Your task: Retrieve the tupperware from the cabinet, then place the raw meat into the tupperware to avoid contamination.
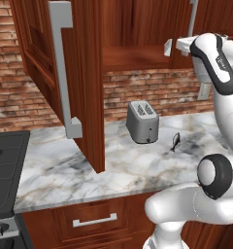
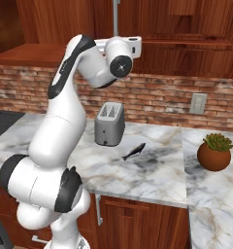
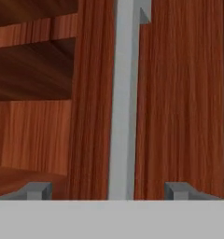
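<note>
1. One dark reddish-brown wooden wall cabinet (image 1: 84, 73), left base view: its left door stands swung open over the white-veined marble counter (image 1: 65, 170). The tiny dark grey fish-shaped raw meat (image 1: 175, 141) lies right of the grey two-slot toaster (image 1: 142, 121). No tupperware is discernible on the shelf. The white arm's two-finger gripper (image 1: 173, 46) is raised at the right door.
2. Right base view: brick backsplash (image 2: 186, 97), wall outlet (image 2: 198, 103), potted succulent (image 2: 214, 151).
3. Hand view: fingertips (image 3: 37, 190) spread, straddling the vertical silver bar handle (image 3: 123, 102). Risk, judged: closing off-centre would slip off the bar; a wide swing could strike the arm.
</note>
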Robot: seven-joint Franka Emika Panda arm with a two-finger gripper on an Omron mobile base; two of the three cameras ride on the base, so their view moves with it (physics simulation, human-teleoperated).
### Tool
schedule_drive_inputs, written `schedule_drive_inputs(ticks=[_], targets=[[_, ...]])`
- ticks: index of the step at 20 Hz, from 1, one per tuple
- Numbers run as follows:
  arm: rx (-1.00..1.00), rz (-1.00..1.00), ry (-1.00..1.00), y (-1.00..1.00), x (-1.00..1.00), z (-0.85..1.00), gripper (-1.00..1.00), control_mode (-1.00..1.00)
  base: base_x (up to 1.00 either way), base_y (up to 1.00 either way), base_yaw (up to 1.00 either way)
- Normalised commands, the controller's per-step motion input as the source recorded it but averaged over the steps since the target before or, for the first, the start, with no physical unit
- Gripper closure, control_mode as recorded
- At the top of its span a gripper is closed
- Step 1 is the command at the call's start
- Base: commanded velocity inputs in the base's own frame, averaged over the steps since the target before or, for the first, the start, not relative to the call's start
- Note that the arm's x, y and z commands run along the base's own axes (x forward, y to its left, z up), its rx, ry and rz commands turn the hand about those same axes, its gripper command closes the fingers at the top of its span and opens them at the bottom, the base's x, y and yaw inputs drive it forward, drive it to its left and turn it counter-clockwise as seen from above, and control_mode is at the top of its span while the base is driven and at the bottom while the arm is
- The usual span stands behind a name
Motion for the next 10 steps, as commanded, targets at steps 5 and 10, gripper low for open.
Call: schedule_drive_inputs(ticks=[5,10], targets=[[0.00,0.00,0.05,0.02,0.39,0.00,1.00,-1.00,0.00,0.00,0.00],[0.00,-0.02,0.01,0.08,0.04,0.00,1.00,-1.00,0.00,0.00,0.00]])
